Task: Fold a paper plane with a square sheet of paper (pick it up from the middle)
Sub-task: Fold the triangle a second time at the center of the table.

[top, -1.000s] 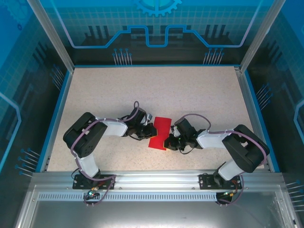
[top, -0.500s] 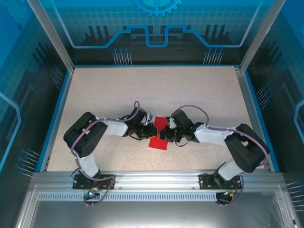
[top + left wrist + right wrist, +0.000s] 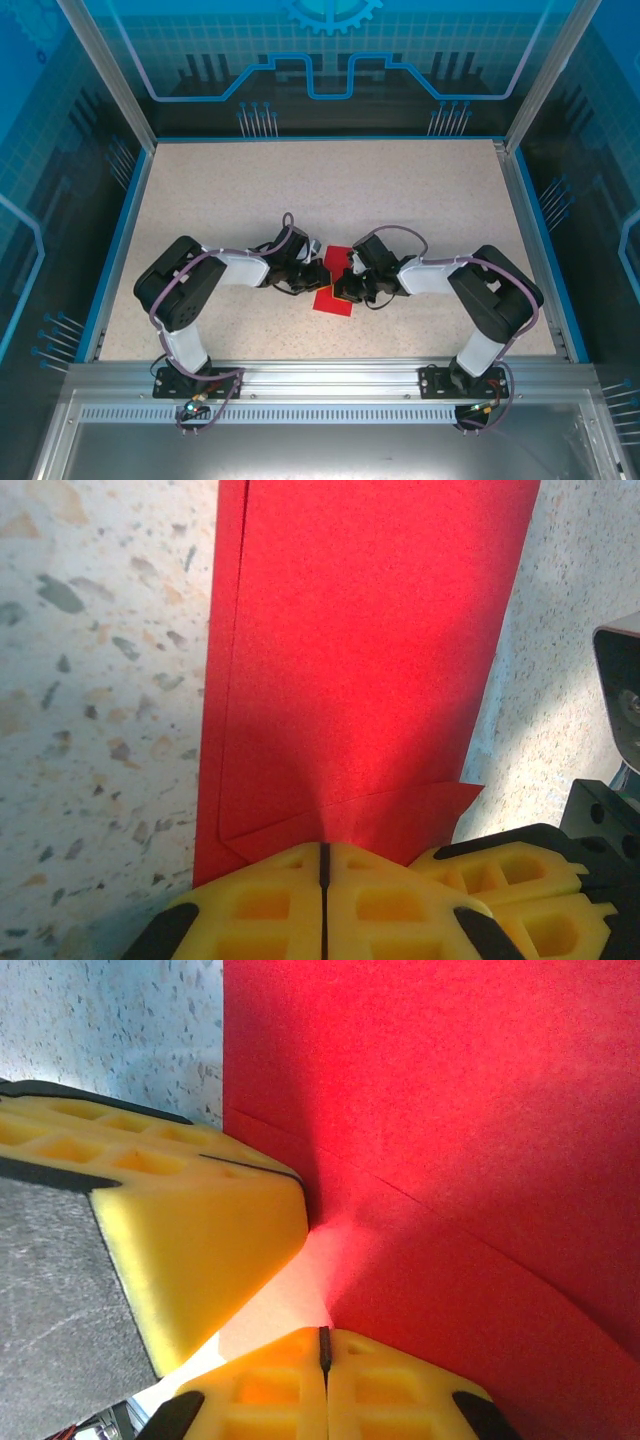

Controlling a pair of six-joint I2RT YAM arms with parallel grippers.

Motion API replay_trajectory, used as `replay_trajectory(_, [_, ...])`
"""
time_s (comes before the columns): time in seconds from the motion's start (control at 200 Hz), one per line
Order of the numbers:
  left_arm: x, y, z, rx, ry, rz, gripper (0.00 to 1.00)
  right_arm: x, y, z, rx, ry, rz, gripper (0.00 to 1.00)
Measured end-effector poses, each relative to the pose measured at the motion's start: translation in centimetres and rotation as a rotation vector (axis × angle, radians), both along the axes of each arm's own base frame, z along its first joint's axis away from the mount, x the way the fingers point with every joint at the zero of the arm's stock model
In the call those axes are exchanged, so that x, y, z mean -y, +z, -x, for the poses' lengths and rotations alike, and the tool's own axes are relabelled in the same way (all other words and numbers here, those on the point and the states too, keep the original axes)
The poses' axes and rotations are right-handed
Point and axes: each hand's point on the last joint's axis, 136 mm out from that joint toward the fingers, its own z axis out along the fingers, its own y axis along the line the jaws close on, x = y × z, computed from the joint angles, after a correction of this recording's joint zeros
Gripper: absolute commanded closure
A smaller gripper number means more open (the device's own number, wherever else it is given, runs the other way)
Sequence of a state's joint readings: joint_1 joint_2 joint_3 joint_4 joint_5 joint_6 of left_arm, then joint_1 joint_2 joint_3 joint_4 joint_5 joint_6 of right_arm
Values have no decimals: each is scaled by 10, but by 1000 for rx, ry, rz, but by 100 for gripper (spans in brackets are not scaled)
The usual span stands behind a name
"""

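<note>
The red paper (image 3: 331, 301) lies partly folded in the middle of the surface (image 3: 400, 200), wedged between both arms. The left hand (image 3: 322, 880) and the right hand (image 3: 322, 1365) are each clenched shut against its edge. Pushing closer could buckle the sheet, skew the crease, or knock the hands together.

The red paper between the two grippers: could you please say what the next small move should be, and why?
Probably the right gripper should lay its pinched fold flat and press it. Its jaws and those of the left gripper are shut on the red paper, nearly tip to tip; a flap beside them looks raised off the table, not yet creased.
</note>
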State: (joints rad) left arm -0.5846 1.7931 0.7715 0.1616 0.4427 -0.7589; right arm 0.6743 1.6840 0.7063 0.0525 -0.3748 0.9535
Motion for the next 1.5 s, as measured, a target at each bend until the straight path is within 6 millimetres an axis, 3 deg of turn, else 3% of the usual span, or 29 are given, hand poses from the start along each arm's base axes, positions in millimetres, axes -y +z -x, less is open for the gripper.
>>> replay_trajectory(0.315, [0, 0, 0, 0, 0, 0, 93, -3, 11, -4, 20, 0, -16, 94])
replay_trajectory(0.67, [0, 0, 0, 1, -1, -1, 93, -2, -4, -2, -7, -4, 2, 96])
replay_trajectory(0.87, [0, 0, 0, 1, -1, -1, 94, -2, -3, -2, 2, -5, -11, 94])
replay_trajectory(1.295, [1, 0, -1, -1, -3, 2, 95, 6, -4, 5, 2, -23, -44, 95])
replay_trajectory(1.501, [1, 0, 0, -3, -5, 4, 95, 19, -2, 20, -31, -15, -4, 94])
